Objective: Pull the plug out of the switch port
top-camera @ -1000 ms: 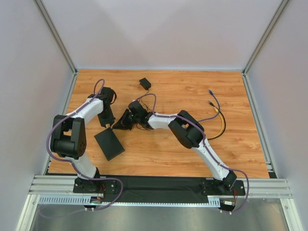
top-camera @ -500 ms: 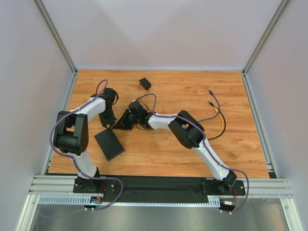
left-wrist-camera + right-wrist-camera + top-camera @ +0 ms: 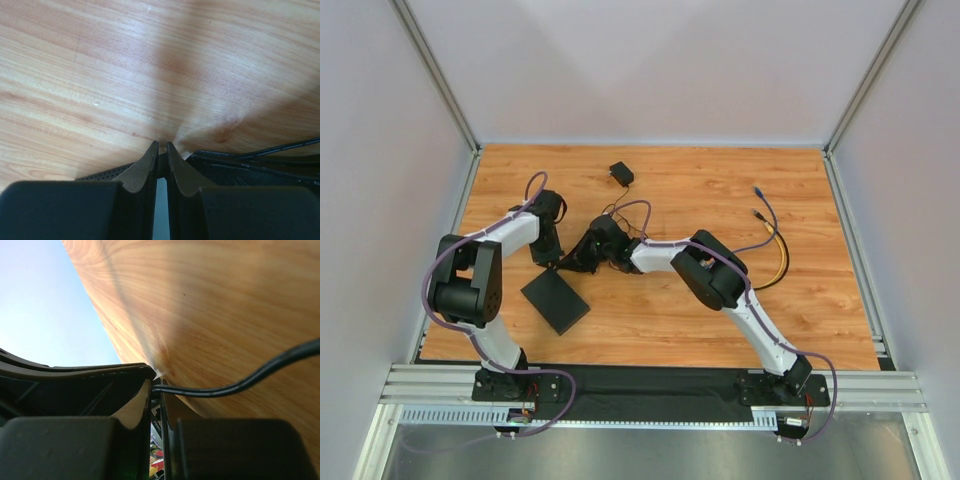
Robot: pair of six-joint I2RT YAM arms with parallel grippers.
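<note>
**Top view.** We are observing the switch (image 3: 556, 305) lying flat on the desk (image 3: 660, 325), left of centre in the frame and turned diagonally. The left pincer (image 3: 549, 262) is pointing down at the switch's upper corner and touching it. The right pincer (image 3: 576, 262) is reaching in from the right and meeting that same corner, just beside the left one. From here we are unable to make out the plug or its port. A small black adapter (image 3: 621, 173) is sitting well apart at upper centre. A bundle of blue and yellow cables (image 3: 772, 238) is lying at the right of the desk.

**Left wrist view.** We are seeing the left pincer's fingers (image 3: 142, 167) drawn together to a narrow slit, with a thin dark edge showing behind them near the tips. A black perforated face is showing just below the left-hand finger. We are reading it as the switch. Bare wood is filling the upper frame.

**Right wrist view.** We are recording the right pincer's fingers (image 3: 135, 407) closed almost fully on a thin black lead (image 3: 200, 391). The lead is leaving the tips at centre frame and curving up to the right edge. We cannot tell whether the plug is seated in the port.
</note>
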